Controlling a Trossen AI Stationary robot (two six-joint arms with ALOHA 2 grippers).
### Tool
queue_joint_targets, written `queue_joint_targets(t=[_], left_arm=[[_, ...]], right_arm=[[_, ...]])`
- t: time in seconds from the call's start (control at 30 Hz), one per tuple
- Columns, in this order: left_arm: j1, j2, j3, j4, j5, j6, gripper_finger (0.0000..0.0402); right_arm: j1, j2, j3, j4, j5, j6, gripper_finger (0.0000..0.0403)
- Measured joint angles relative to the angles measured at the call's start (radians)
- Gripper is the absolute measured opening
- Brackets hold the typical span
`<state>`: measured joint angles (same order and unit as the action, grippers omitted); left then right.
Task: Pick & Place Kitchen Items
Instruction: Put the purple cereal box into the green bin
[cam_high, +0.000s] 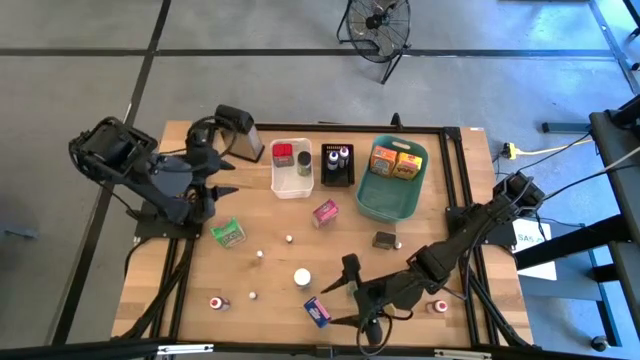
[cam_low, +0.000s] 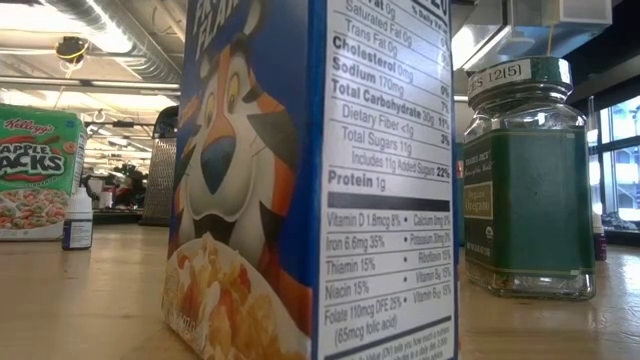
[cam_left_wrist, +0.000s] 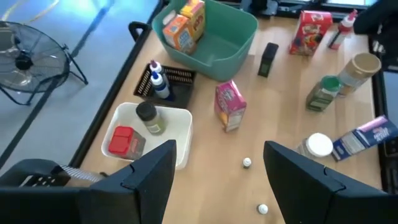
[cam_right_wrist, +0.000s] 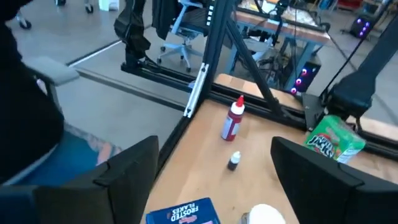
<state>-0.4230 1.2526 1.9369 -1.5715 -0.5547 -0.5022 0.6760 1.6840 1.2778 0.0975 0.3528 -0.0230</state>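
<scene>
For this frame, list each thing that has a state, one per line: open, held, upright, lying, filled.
left gripper: open, empty, above the table near the white bin.
right gripper: open, empty, above the blue cereal box.
blue cereal box: on the table, free.
white bin: holds a red box and a jar.
teal basket: holds two orange boxes.
black tray: holds small bottles.
pink box: standing upright.

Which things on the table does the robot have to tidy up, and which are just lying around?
For the job: blue cereal box, pink box, green packet, orange box, red box.
Just lying about: metal grater on the table, fan on the floor.
</scene>
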Motion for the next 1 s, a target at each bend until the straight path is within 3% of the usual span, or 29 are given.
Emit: queue_joint_targets(t=[0.27, 0.43, 0.6, 1.0], left_arm=[[-0.043, 0.005, 0.000, 0.000, -0.065, -0.036, 0.0237], [-0.072, 0.007, 0.000, 0.000, -0.067, -0.086, 0.0237], [-0.095, 0.007, 0.000, 0.000, -0.067, -0.116, 0.0237], [-0.139, 0.007, 0.000, 0.000, -0.081, -0.143, 0.0237]], right_arm=[[0.007, 0.000, 0.000, 0.046, -0.203, 0.062, 0.0314], [0.006, -0.001, 0.000, 0.060, -0.256, 0.064, 0.0314], [0.006, -0.001, 0.000, 0.080, -0.255, 0.063, 0.0314], [0.006, -0.001, 0.000, 0.101, -0.114, 0.053, 0.0334]])
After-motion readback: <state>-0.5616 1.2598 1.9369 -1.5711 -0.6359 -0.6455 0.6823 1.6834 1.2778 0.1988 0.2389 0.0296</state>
